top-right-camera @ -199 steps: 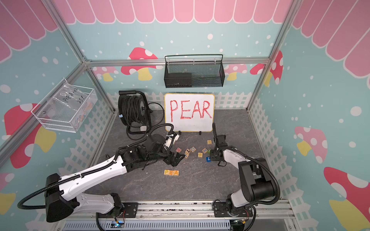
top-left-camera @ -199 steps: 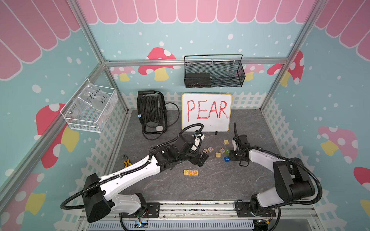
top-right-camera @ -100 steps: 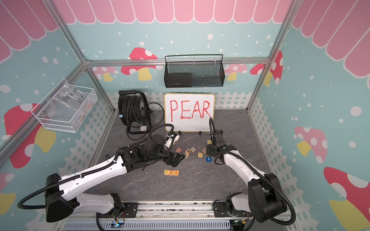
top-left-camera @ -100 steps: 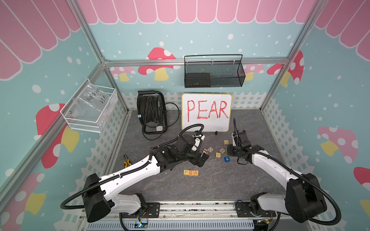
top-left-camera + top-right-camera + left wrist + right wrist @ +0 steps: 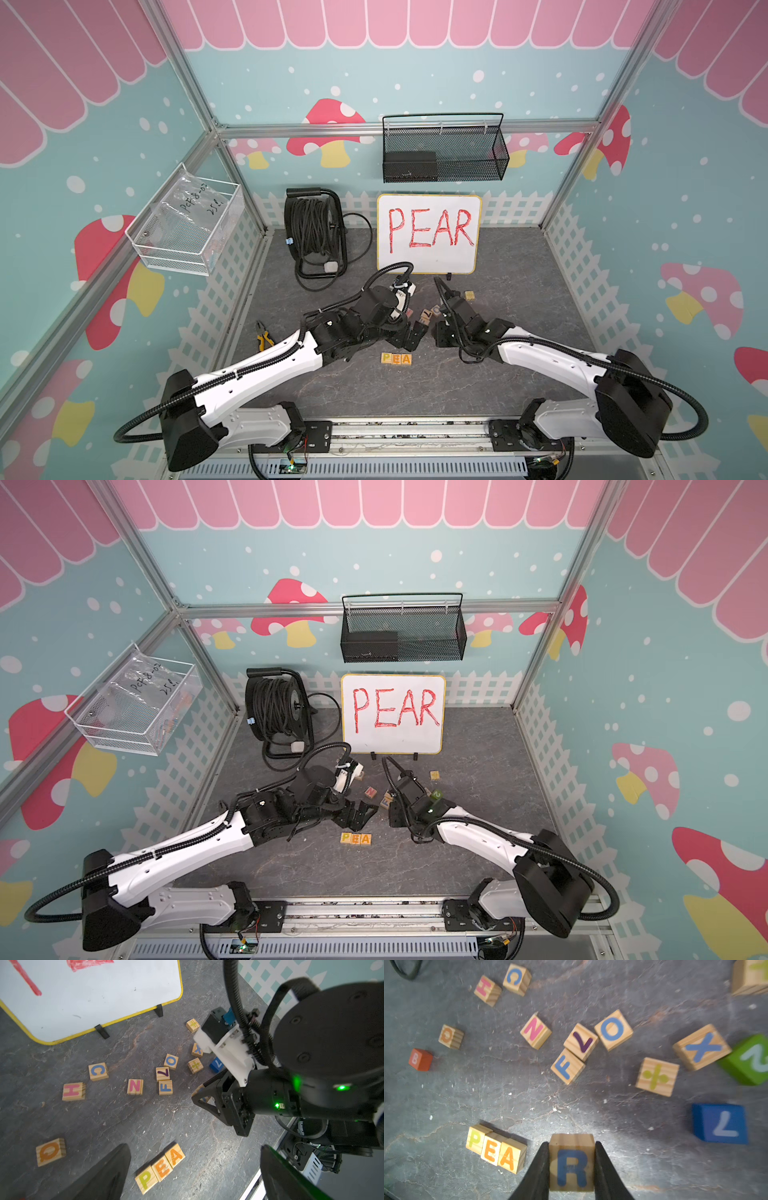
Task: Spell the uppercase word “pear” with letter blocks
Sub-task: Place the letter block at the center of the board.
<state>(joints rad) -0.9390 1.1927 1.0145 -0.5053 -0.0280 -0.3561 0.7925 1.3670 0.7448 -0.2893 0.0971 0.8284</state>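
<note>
The right tool (image 5: 572,1145) is clamped on the R block (image 5: 572,1164), one black finger against each side of the cube, blue capital facing the wrist camera. Whether the block's underside touches the desk (image 5: 519,266) cannot be told. It sits near the A end of the row, with a gap between them.

The row itself, P block (image 5: 475,1138), E block (image 5: 491,1152) and A block (image 5: 510,1157), lies side against side, closer to the desk's front edge than its back and about midway between the side edges (both top views show it there).

The left tool (image 5: 193,1146) hangs with its fingers spread wide and nothing between them, just behind the row.

Spare wooden blocks are scattered toward the back edge, among them a touching F (image 5: 568,1066) and 7 (image 5: 581,1042). A blue L cube (image 5: 719,1124) and a green cube (image 5: 749,1059) lie off to one side. The whiteboard (image 5: 428,232) stands at the back edge.
</note>
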